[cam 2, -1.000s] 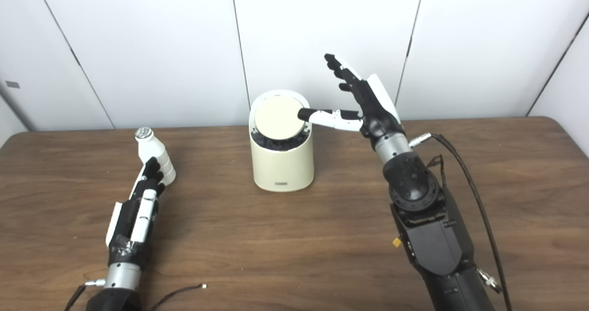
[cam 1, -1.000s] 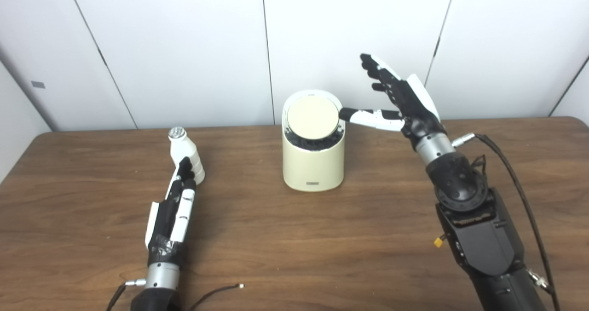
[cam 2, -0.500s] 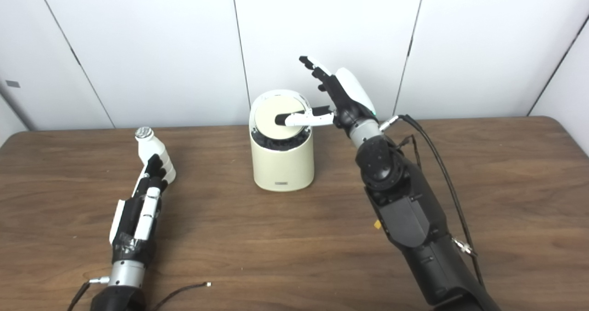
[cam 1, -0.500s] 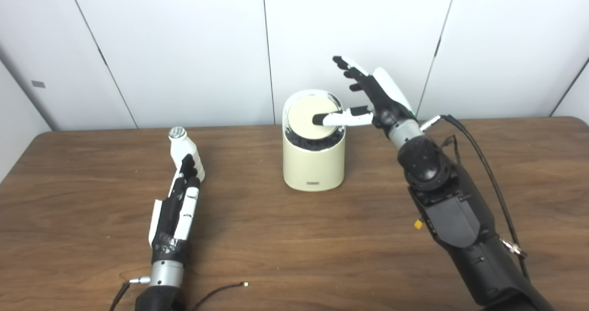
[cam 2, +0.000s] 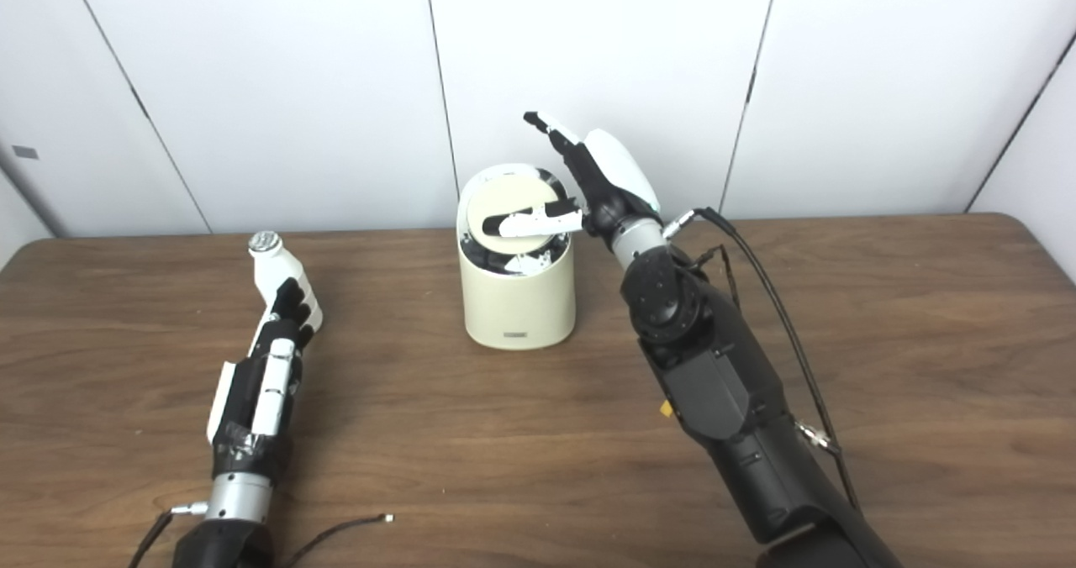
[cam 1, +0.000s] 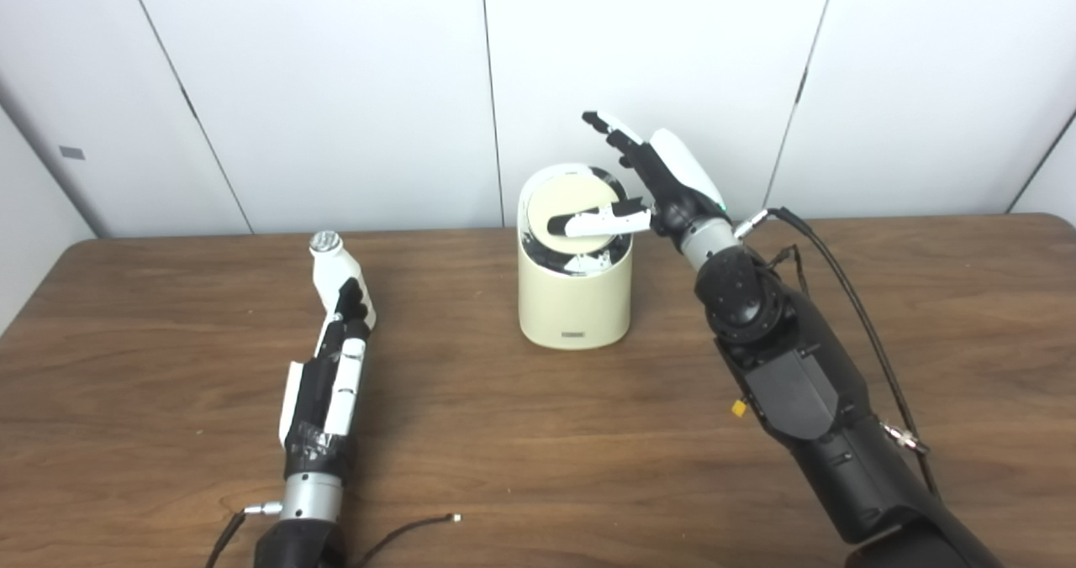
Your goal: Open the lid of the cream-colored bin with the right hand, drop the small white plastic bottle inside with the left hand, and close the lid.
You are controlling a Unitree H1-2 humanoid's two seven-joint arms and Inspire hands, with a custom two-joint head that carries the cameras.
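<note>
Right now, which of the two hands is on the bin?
The right hand: its thumb presses the bin's lid. The left hand is by the bottle.

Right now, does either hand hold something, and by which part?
Left hand touches the bottle low on its body; grasp unclear. Right hand holds nothing, thumb on the lid.

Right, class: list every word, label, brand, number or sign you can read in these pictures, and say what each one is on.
No text here can be read.
Bin: a small dark label low on its front, too small and blurred to read.
Bottle: no lettering visible.
Wall: a small grey patch, no lettering visible on it.
</note>
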